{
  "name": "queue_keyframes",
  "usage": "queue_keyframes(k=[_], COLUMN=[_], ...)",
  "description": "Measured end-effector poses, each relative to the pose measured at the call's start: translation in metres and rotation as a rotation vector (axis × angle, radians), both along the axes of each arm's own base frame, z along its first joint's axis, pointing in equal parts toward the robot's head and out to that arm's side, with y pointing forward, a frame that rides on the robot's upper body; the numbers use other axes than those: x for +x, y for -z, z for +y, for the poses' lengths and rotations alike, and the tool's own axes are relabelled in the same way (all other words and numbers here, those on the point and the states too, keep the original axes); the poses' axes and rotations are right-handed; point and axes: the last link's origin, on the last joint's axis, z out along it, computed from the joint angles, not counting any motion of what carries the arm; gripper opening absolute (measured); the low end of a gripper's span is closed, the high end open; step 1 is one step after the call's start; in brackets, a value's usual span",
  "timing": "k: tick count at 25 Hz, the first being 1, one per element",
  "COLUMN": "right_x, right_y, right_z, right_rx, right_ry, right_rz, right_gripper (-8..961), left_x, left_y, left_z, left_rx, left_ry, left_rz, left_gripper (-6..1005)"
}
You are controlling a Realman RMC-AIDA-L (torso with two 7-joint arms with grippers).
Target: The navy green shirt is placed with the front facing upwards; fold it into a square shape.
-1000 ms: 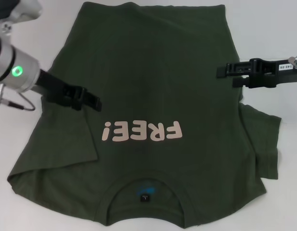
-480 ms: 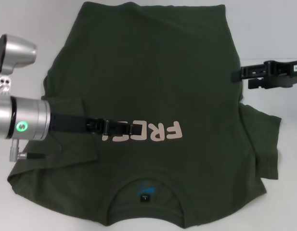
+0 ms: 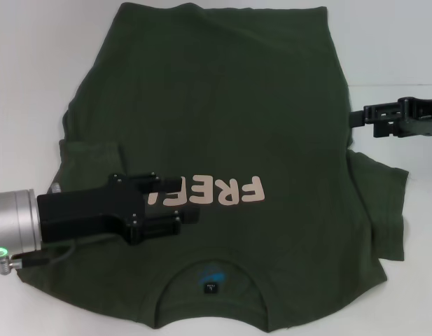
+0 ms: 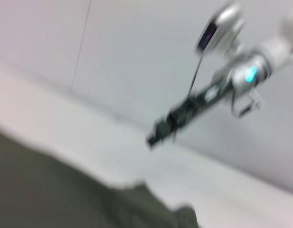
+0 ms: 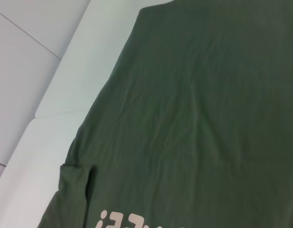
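The navy green shirt (image 3: 223, 105) lies spread front-up on the white table, its pale "FREE!" print (image 3: 230, 190) across the middle and its collar (image 3: 211, 276) at the near edge. Its left sleeve (image 3: 89, 164) is folded in over the body, while the right sleeve (image 3: 380, 203) sticks out flat. My left gripper (image 3: 179, 199) hovers open over the left end of the print, holding nothing. My right gripper (image 3: 356, 116) is open beside the shirt's right edge, off the cloth. The right wrist view shows the shirt (image 5: 208, 95) and the folded sleeve (image 5: 75, 190).
The white table (image 3: 398, 42) shows on both sides of the shirt. In the blurred left wrist view the shirt's edge (image 4: 65, 199) lies low and the right arm's gripper (image 4: 179, 118) hangs farther off above the table (image 4: 231, 190).
My left gripper has swung from the shirt's left edge across and nearer, onto the print. My right gripper has drawn back to the right, off the shirt.
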Motion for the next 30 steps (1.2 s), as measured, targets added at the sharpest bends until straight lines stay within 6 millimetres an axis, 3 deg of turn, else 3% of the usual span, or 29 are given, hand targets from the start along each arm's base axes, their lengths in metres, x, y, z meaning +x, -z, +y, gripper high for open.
queue_keyframes(k=[8,14,21,25,30], right_x=[0.007,0.023,0.050,0.067,0.074], right_y=[-0.006,-0.015,-0.036,-0.029,-0.017], right_z=[-0.011,-0.039,-0.061,-0.071,-0.074], right_rx=[-0.062,-0.199,-0.154,-0.133,-0.130], right_ry=[-0.003,0.072,0.216,0.290,0.326], right_rz=[-0.066,-0.118,-0.023,-0.006,0.012], right_gripper=[851,851,852,852,852], left_x=[-0.004,-0.006,-0.009,-0.012,-0.014], left_y=[-0.010,-0.019,-0.016,-0.014,-0.013], left_z=[0.009,0.015,0.025,0.029,0.031], left_rx=[-0.093,-0.158,-0.115,-0.101,-0.096], left_ry=[-0.201,-0.356,-0.403,-0.428,-0.450], left_rz=[-0.082,-0.129,-0.121,-0.121,-0.123], left_gripper=[657,658,657,657,658])
